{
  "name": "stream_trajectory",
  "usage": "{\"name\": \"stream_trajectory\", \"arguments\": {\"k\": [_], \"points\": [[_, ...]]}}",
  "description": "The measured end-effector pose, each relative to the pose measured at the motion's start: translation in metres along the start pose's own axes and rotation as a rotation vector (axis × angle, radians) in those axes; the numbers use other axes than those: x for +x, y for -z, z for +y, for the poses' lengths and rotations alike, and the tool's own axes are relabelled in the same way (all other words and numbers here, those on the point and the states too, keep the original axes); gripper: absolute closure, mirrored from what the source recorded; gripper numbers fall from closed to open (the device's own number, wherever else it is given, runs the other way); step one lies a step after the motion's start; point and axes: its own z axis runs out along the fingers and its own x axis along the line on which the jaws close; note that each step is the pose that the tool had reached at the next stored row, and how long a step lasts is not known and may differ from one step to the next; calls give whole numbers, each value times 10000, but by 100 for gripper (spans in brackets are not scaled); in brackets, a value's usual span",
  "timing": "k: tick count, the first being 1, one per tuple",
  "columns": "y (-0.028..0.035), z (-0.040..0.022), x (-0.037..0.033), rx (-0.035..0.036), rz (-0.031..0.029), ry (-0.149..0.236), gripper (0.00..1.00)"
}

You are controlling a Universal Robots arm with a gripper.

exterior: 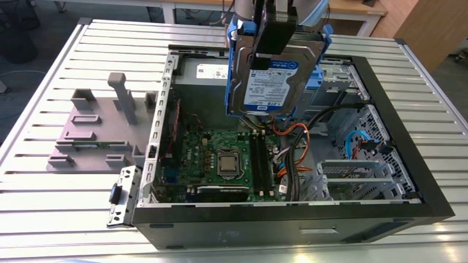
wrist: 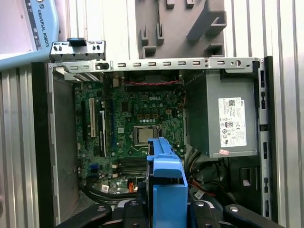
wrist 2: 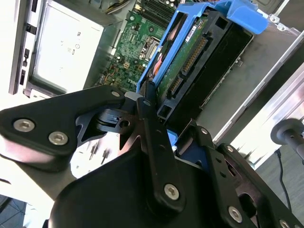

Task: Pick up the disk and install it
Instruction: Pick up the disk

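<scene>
At the exterior view's left a grey stand point(exterior: 102, 129) with upright posts lies on the slatted table point(exterior: 44, 213), just beside the open case point(exterior: 292, 219). Inside, the motherboard point(exterior: 227, 159) covers the floor, with the grey power supply point(wrist: 228, 121) against one wall.

The disk point(exterior: 272, 76) hangs on edge above the middle of the case, label facing the camera, clear of the board below. The gripper point(wrist 2: 147, 111) is clenched on it at its upper end, its dark fingers point(exterior: 274, 27) pinching the disk's two faces.

The disk looks stiff, fairly heavy for its size and likely sensitive to knocks; its metal faces seem slippery, so the plastic carrier is probably the safer hold.

To the exterior view's right sit orange cables point(exterior: 296, 164) and a silver cage point(exterior: 354, 175). Open room there seems tight, bounded by the case's black rim and sheet-metal edges.
</scene>
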Motion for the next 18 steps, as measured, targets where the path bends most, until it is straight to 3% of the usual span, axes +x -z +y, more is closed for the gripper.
{"name": "stream_trajectory", "arguments": {"k": [3,5,8,18], "points": [[-1,0,-8,-1,-3,0,64],[-3,4,-62,2,40,1,64],[-9,9,-132,4,41,0,64],[-6,6,-86,3,41,0,64]]}}
